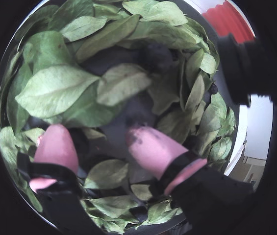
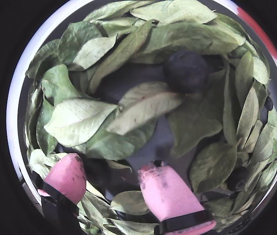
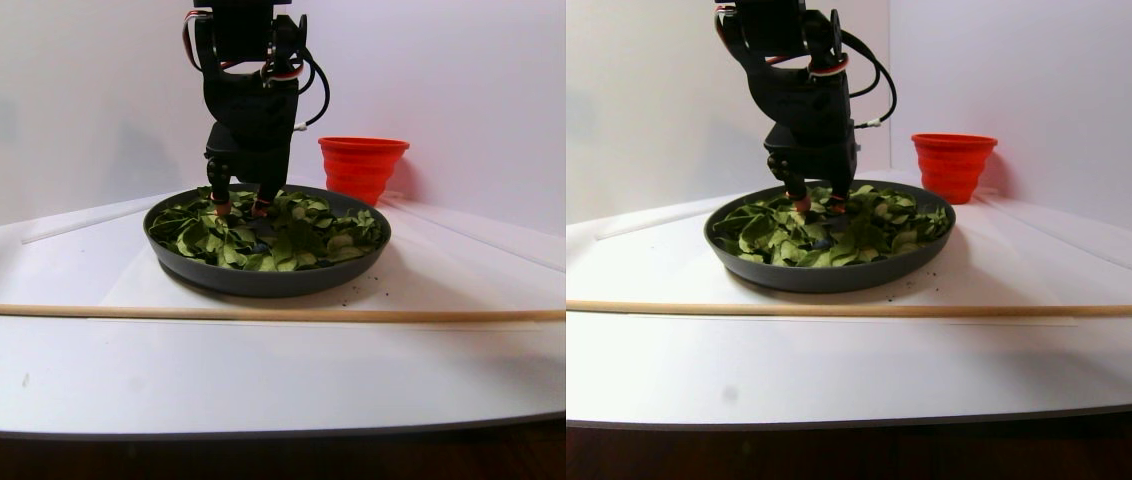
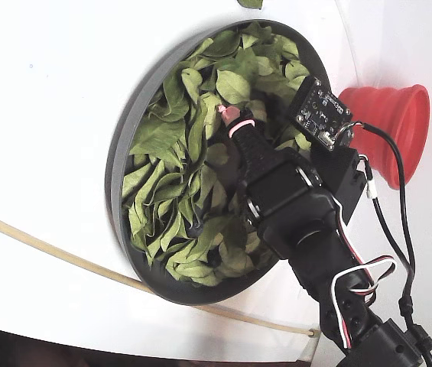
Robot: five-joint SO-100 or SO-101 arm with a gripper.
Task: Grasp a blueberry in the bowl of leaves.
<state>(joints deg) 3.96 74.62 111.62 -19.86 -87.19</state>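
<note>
**leafnoob:** why's your claw down in the salad with nothing in it?

**me:** my claw (image 2: 111, 174) is partly open, pink fingertips (image 2: 163, 188) low over the leaves (image 2: 79, 120), ready to straddle. The blueberry (image 2: 186, 71) sits farther in, half tucked among leaves in the bowl (image 3: 261, 280). Red cup (image 3: 361, 165) sits behind it on the tabletop (image 3: 226, 380).

A white tabletop (image 3: 226, 370) meets plain white walls (image 3: 46, 90) under soft, even light, with dark floor below.
</note>
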